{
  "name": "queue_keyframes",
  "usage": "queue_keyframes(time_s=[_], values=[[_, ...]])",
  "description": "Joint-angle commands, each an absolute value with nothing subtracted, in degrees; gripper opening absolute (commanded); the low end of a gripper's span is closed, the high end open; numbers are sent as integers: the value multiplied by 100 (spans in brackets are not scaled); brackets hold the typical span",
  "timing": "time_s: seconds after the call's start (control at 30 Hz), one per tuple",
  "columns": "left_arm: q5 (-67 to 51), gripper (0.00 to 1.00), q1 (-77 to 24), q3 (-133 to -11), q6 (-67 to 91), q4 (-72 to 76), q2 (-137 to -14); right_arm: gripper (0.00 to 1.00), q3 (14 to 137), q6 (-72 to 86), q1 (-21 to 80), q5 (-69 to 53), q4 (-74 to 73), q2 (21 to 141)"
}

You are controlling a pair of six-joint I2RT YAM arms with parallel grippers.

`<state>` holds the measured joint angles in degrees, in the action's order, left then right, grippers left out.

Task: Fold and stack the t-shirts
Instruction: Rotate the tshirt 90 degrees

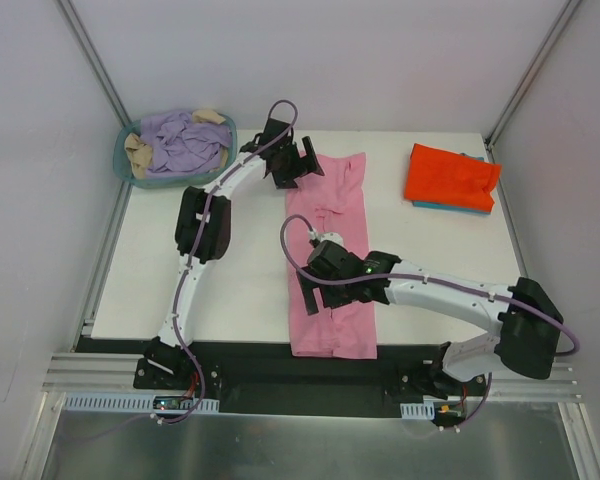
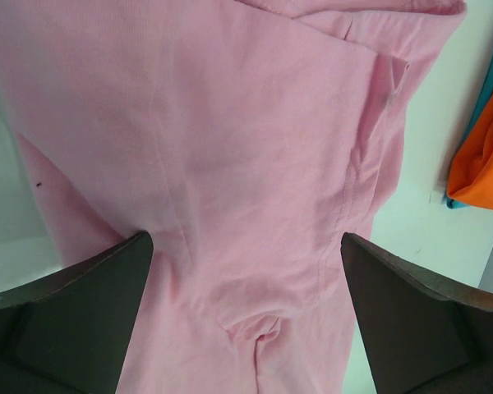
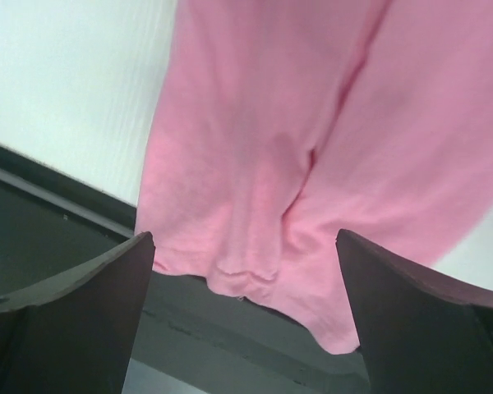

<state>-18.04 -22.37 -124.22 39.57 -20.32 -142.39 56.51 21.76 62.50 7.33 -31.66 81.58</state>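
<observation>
A light pink t-shirt [image 1: 332,210] lies folded into a long narrow strip down the middle of the table, and its lower hem [image 3: 246,271] hangs over the near edge. My left gripper [image 1: 306,166] is open above the strip's far end, with pink cloth [image 2: 230,123] spread between and below its fingers. At the strip's near part, my right gripper [image 1: 315,296] is open above the hem and grips nothing. A bright orange-red t-shirt [image 1: 450,172] rests folded on a teal-blue one [image 1: 458,208] at the back right.
A round teal basket [image 1: 121,160] at the back left holds lavender and beige cloths. The black front rail [image 3: 49,213] runs just below the table's near edge. The orange stack [image 2: 485,156] shows at the right edge of the left wrist view.
</observation>
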Motion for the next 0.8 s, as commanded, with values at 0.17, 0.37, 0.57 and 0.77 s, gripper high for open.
queue_keyframes(time_s=[0.17, 0.37, 0.57, 0.77], values=[[-2057, 99, -2145, -12254, 3077, -2189, -12491, 97, 6354, 2013, 5565, 1784, -3876, 8120], [-1320, 99, -2145, -10418, 2804, -2188, -11094, 97, 6907, 1793, 5011, 1811, -3613, 9164], [-818, 99, -2145, -7984, 3128, -1680, -9556, 97, 7635, 1679, 4615, 1143, -3305, 10264], [-510, 99, -2145, -5647, 3550, -1108, -8070, 97, 8340, 1880, 4360, 695, -3287, 11468]])
